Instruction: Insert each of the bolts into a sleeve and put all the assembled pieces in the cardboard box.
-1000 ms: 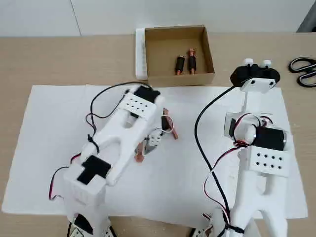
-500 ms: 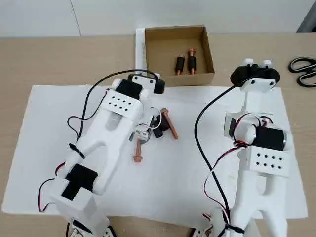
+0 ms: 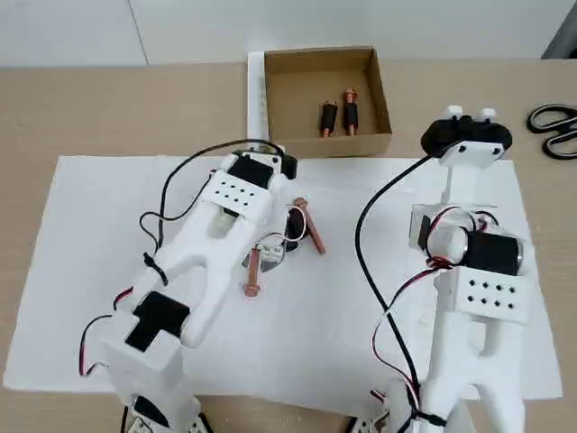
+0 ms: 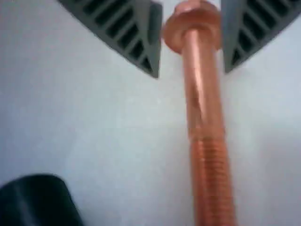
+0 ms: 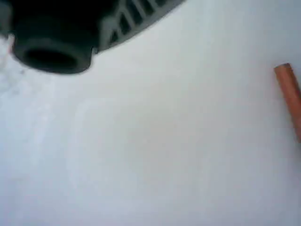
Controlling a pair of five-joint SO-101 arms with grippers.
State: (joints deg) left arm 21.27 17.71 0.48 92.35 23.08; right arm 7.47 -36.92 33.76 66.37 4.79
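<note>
The step in hand looks like picking a loose bolt off the surface. In the left wrist view the left gripper (image 4: 190, 70) has its fingers (image 4: 136, 33) spread wide and holds nothing. The head of a copper bolt (image 4: 202, 132) shows between them, and its threaded shank runs out past the tips. Neither finger seems to touch it. A black sleeve (image 4: 33, 200) lies near on the white paper (image 3: 108, 271).

In the high view two loose bolts lie by that gripper, a lower bolt (image 3: 252, 271) at about 7 o'clock from it and an upper bolt (image 3: 308, 227) at about 2 o'clock. I cannot tell which of these the wrist view shows. The cardboard box (image 3: 329, 144) sits at 12 o'clock of the paper and holds two assembled pieces (image 3: 329, 117).

To do this well, I would keep the shank centred between the fingers and bring the tips down almost to the paper. They should close slowly on the smooth part just under the head, since a round bolt is likely to roll if one finger arrives first. That grip leaves the threaded end free to enter the sleeve, and the sleeve itself should not be nudged.
</note>
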